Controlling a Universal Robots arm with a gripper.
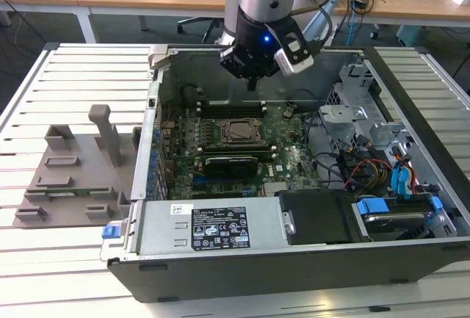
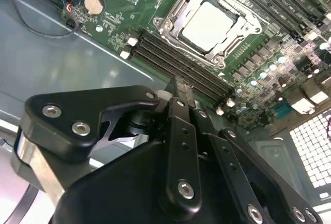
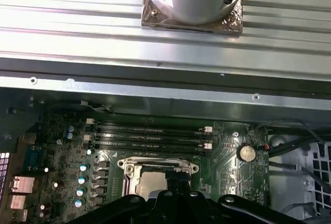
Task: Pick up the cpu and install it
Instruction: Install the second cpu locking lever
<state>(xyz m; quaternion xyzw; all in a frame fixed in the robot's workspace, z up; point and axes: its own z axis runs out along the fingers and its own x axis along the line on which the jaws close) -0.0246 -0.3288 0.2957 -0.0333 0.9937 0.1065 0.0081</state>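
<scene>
Already seated | cpu (image 2: pixel 209 25) lies in socket (image 2: pixel 178 6), below and ahead of pincer (image 2: pixel 178 87) | pincer fingers look together, empty | cpu probably light, stiff, fragile underneath; grip by opposite edges.

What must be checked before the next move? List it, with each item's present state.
1. cpu lies flat inside the socket frame, seen in the second wrist view: ok.
2. Socket frame latched down over the cpu: cannot tell.
3. gripper hangs above the motherboard in the exterior view, not touching it: ok.
4. Nothing lies across the memory slots beside the socket frame: ok.
5. cable bundle sits toward the exterior view's right, apart from the socket frame: ok.
</scene>
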